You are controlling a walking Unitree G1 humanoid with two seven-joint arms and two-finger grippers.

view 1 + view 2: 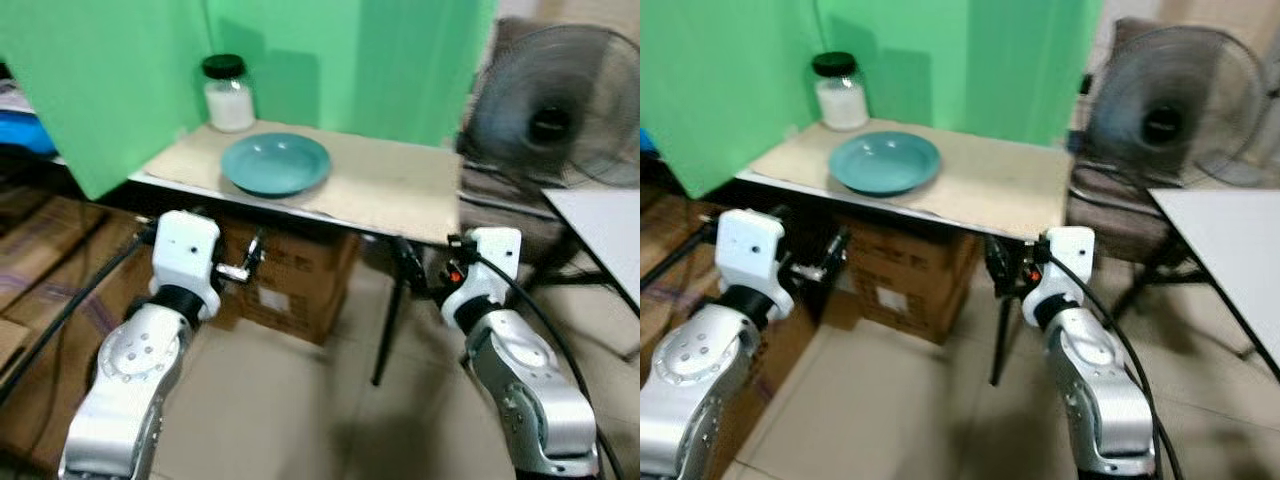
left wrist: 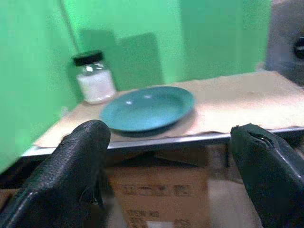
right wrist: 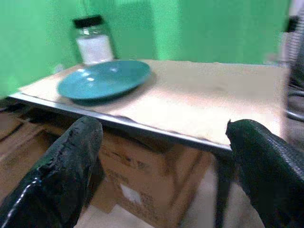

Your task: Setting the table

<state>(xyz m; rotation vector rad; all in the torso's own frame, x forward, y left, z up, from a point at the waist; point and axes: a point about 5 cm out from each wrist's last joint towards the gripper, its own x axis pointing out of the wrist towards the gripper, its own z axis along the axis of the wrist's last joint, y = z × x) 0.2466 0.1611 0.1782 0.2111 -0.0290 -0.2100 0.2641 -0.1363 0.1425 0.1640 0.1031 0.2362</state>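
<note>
A teal plate lies on the beige-covered table, toward its left half. Behind the plate, at the table's back left corner, stands a glass jar with a black lid and white contents. Both arms are held out in front of the table, above the level of its top. My left gripper is open, its black fingers wide apart with nothing between them, facing the plate. My right gripper is open too and holds nothing, higher than the table top, right of the plate.
Cardboard boxes sit under the table beside its dark leg. A standing fan is at the right, with a white tabletop in front of it. A green backdrop closes the back and left. Tiled floor lies below.
</note>
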